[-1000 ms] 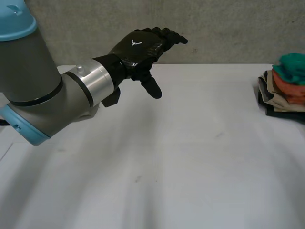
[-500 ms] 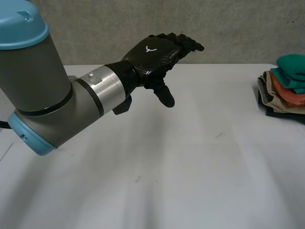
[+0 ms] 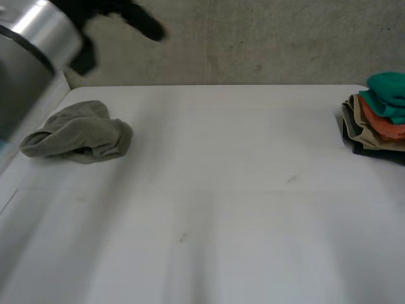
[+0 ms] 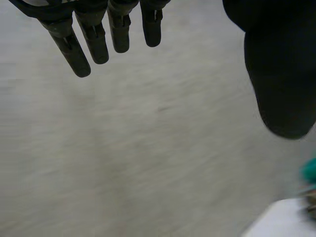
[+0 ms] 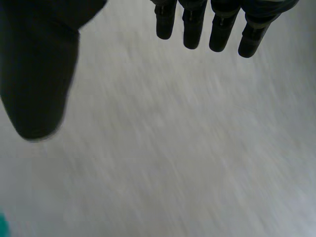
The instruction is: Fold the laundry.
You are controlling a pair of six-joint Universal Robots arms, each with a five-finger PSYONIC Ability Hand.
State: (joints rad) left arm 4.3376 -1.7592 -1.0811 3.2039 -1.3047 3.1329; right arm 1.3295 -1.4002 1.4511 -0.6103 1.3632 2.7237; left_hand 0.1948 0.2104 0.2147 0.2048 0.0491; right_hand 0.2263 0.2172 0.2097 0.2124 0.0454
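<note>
A crumpled grey-green cloth lies on the white table at its far left. A stack of folded laundry, teal on top of orange, tan and dark pieces, sits at the table's right edge. My left hand is raised high above the table's back left, well above the crumpled cloth. In its wrist view the left hand's fingers hang straight and apart from the thumb, holding nothing. My right hand's fingers are also straight, its thumb spread wide, empty over a pale surface.
A grey concrete wall runs behind the table. A sliver of the teal cloth and the table's corner appear beyond the left hand's thumb.
My left arm has swung up and to the left, uncovering the crumpled grey-green cloth it had hidden. The folded stack has not moved.
</note>
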